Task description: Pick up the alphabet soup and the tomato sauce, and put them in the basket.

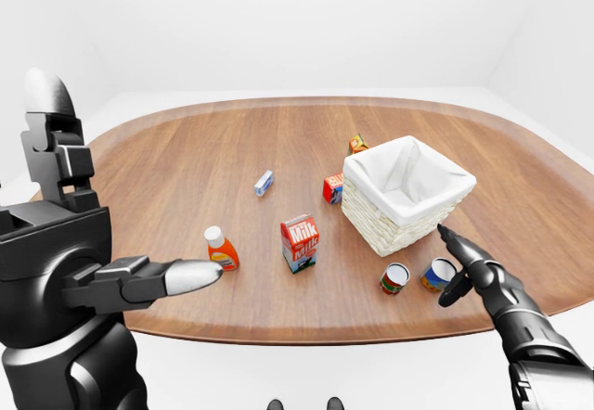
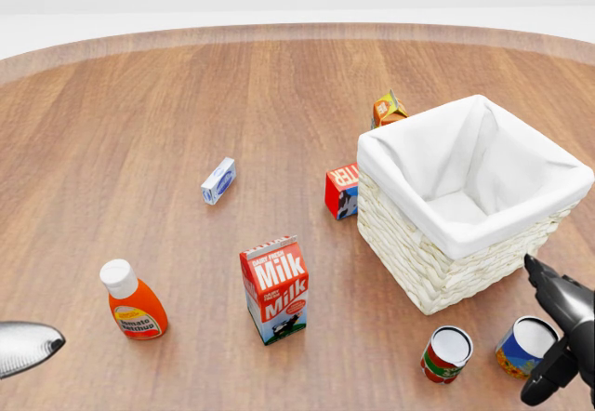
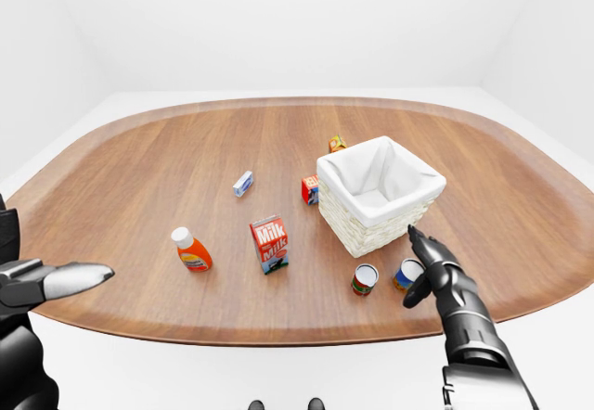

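The tomato sauce can (image 2: 447,353), red and green, stands upright on the wooden table below the white-lined wicker basket (image 2: 409,253). The alphabet soup can (image 2: 525,346), blue and yellow, stands just to its right. My right hand (image 2: 547,329) is open at the soup can's right side, one finger (image 2: 544,283) stretched up towards the basket's lower corner and the thumb curled below the can. I cannot tell whether it touches the can. My left hand (image 1: 190,275) is open and empty at the left, near the table's lower edge.
A milk carton (image 2: 276,288) stands left of the cans, with an orange sauce bottle (image 2: 135,301) further left. A small blue-white box (image 2: 218,180), a red box (image 2: 342,191) against the basket and an orange carton (image 2: 389,109) lie higher up.
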{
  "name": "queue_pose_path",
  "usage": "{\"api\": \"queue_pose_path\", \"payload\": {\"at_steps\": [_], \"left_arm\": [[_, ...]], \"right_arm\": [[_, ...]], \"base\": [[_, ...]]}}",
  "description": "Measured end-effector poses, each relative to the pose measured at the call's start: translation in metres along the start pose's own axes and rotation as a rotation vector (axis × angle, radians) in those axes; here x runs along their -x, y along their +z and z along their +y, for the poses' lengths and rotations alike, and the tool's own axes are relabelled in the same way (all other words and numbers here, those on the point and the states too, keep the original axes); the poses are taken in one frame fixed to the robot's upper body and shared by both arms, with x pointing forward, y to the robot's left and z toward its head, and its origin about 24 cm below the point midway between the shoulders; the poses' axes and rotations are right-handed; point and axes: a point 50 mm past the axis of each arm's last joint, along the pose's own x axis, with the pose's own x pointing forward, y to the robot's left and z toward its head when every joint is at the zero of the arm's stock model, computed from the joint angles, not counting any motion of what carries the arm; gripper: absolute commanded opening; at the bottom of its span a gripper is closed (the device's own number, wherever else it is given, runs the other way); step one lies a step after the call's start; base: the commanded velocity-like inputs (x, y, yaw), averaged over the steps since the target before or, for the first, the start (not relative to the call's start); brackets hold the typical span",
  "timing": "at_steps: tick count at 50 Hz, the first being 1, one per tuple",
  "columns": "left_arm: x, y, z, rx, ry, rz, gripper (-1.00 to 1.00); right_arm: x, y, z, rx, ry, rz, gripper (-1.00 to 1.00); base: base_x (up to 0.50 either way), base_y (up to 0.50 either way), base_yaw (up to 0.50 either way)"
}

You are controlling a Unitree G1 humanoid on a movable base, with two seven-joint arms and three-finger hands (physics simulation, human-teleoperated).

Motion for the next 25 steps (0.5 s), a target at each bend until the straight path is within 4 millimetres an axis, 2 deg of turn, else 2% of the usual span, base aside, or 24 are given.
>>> {"api": "queue_pose_path", "payload": {"at_steps": [25], "left_arm": [[0.0000,-0.0001,0.0005,-0.002,0.001,0.001,0.94]], "right_arm": [[-0.0051,0.0012,0.0013,0.066,0.014,0.037,1.00]], "base": [[0.00,0.00,0.00]]}}
